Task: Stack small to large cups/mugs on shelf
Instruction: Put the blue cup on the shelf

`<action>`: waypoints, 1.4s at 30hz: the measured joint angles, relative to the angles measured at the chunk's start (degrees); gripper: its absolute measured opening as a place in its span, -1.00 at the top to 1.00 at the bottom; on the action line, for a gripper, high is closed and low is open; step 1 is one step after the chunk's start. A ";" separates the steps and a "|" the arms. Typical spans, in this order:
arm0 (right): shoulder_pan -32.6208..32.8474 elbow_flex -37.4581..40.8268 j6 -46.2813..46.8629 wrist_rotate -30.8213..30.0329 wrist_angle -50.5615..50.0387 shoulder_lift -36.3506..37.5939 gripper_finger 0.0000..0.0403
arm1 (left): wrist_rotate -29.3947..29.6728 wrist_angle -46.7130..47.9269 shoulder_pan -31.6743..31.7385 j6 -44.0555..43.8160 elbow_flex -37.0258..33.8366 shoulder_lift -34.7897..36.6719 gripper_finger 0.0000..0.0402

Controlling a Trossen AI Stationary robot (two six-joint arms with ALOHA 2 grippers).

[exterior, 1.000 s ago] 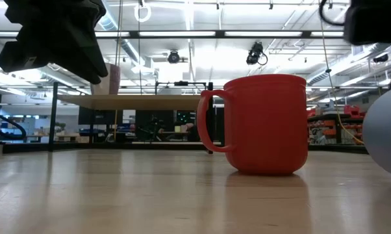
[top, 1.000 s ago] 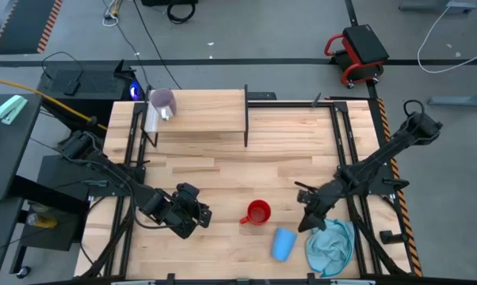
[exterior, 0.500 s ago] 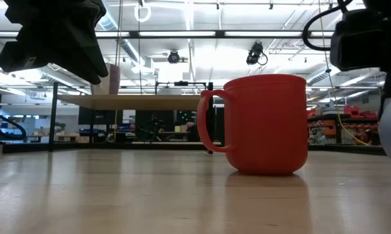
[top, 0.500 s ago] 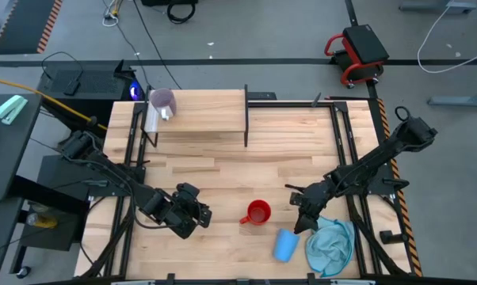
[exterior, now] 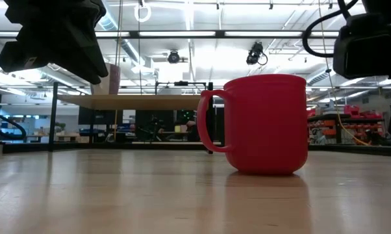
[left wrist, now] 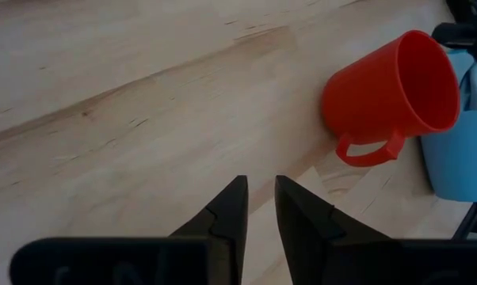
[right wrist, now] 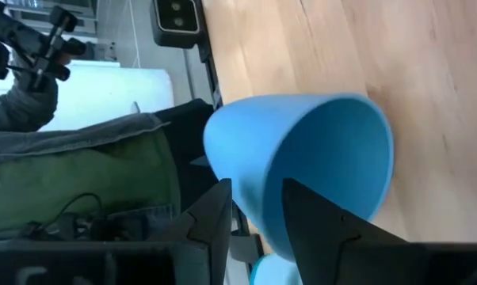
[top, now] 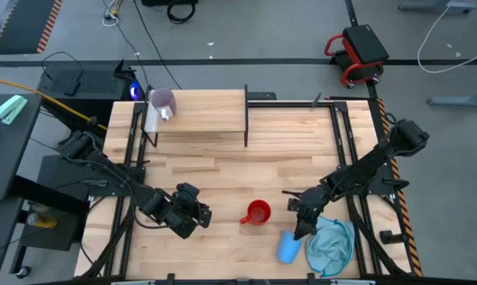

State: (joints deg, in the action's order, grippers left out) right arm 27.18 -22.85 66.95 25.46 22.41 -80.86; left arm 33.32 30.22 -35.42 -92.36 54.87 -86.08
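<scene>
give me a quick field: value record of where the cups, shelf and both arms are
purple cup: upright on the shelf, at its white-strip end
red cup: upright on the table, near the front, handle toward the left arm
blue cup: on its side at the front edge, beside the cloth
left gripper: above the table, pointed at the red cup, fingers nearly closed, holding nothing
right gripper: right at the blue cup, whose rim lies by the fingertips

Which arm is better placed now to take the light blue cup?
The right arm, probably. The right gripper hangs just over the light blue cup, and its wrist view shows that cup directly ahead of its fingers. The left gripper waits beyond the red cup, farther from the blue one.
</scene>
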 joint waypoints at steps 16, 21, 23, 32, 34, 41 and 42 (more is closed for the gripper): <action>0.13 -2.42 -0.22 0.92 0.26 -0.47 0.96 | 0.00 0.15 0.00 -0.02 0.00 0.00 0.64; 0.74 -5.14 -0.98 -1.82 -3.14 -0.44 0.97 | 0.02 0.19 0.00 -0.02 0.00 0.00 0.67; 1.19 -7.73 -2.80 -3.71 -9.28 -0.04 0.97 | 0.02 0.35 0.00 -0.02 0.00 0.00 0.69; 2.25 -26.98 -16.47 -16.26 -48.59 0.50 0.99 | 0.39 1.56 0.28 0.03 0.00 0.00 0.72; 2.20 -30.92 -18.05 -20.87 -57.29 0.38 0.99 | 0.44 1.74 0.66 0.04 0.00 0.00 0.72; 2.19 -35.66 -19.94 -26.44 -72.59 0.07 0.99 | 0.52 1.83 2.40 2.62 0.00 0.00 0.75; 2.14 -35.60 -20.02 -26.51 -72.62 0.07 0.99 | 0.52 1.79 2.63 2.95 0.00 0.00 0.75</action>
State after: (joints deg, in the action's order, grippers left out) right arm 29.32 -58.45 46.94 -1.05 -50.20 -80.79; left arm 33.85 32.01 -32.79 -89.41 54.87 -86.08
